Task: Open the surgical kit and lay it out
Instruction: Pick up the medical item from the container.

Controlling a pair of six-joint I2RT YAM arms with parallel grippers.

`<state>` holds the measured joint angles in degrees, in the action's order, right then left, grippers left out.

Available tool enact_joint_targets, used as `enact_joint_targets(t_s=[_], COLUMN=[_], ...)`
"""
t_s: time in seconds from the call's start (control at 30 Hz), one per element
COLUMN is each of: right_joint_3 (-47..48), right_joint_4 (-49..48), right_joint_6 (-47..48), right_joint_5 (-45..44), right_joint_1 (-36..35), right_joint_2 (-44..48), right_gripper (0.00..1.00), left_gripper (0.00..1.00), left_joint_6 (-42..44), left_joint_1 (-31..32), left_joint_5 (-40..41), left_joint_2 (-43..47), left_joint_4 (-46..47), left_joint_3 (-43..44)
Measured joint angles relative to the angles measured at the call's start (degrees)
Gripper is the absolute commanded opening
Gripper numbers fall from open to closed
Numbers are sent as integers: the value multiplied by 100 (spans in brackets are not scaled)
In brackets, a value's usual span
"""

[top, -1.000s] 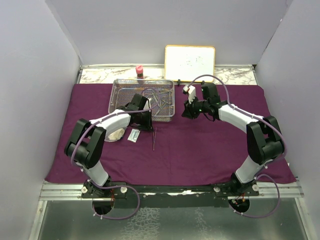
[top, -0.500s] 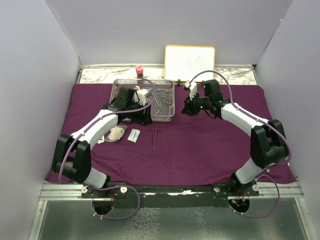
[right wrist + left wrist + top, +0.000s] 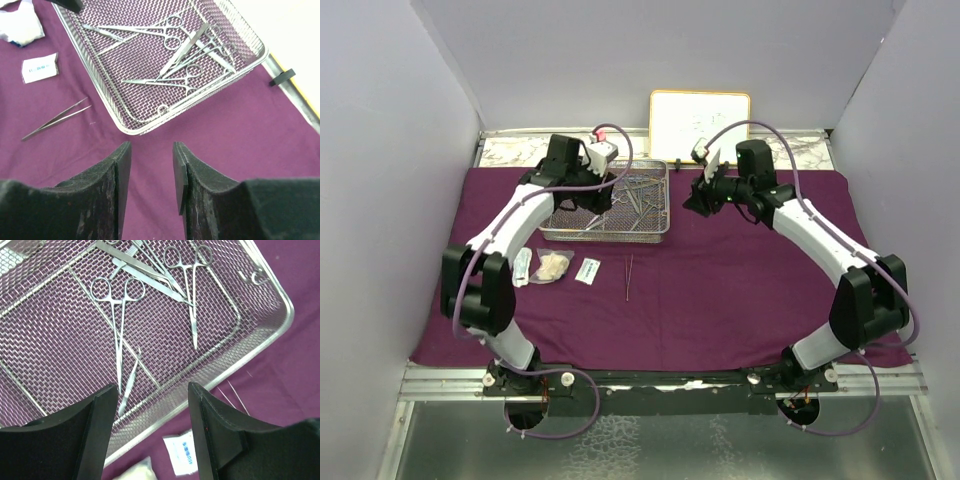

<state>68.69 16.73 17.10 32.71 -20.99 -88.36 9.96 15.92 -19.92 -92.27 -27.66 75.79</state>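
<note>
The surgical kit's dark purple cloth (image 3: 720, 290) lies spread flat. On it stands the wire-mesh tray (image 3: 610, 237) (image 3: 50, 340) (image 3: 115, 65), holding several steel clamps (image 3: 119, 340) (image 3: 165, 80). In front of the tray lie slim forceps (image 3: 628, 278) (image 3: 55, 120), a small white packet (image 3: 587, 270) (image 3: 182, 452) (image 3: 40, 67) and gauze (image 3: 552, 266) (image 3: 17, 22). My left gripper (image 3: 602, 193) (image 3: 152, 387) hovers open over the tray's near rim, holding nothing. To the right of the tray, my right gripper (image 3: 692, 203) (image 3: 151, 146) is open and empty above bare cloth.
A framed whiteboard (image 3: 700, 125) leans on the back wall behind the tray. A marbled strip (image 3: 510, 150) runs along the back edge of the cloth. White walls close in both sides. A second pale packet (image 3: 523, 265) lies left of the gauze.
The left arm swung from the cloth in front of the tray back over the tray, and its jaws opened. The right gripper drifted slightly back and opened wider.
</note>
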Motion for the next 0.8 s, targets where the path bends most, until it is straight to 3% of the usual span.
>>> enact_joint_targets(t_s=[0.23, 0.43, 0.8], right_joint_3=[205, 87, -61], right_joint_4=[79, 85, 83], right_joint_6=[13, -39, -55], right_joint_5=[4, 2, 13], right_joint_1=[0, 0, 0], right_joint_2=[7, 7, -22], right_gripper=[37, 37, 36], left_gripper=[61, 69, 70], left_joint_6=[79, -420, -1172], left_joint_1=[-11, 24, 466], left_joint_5=[-125, -262, 205], left_joint_2=[-1154, -1998, -3064], left_joint_4=[61, 275, 627], left_joint_3=[839, 1464, 2400])
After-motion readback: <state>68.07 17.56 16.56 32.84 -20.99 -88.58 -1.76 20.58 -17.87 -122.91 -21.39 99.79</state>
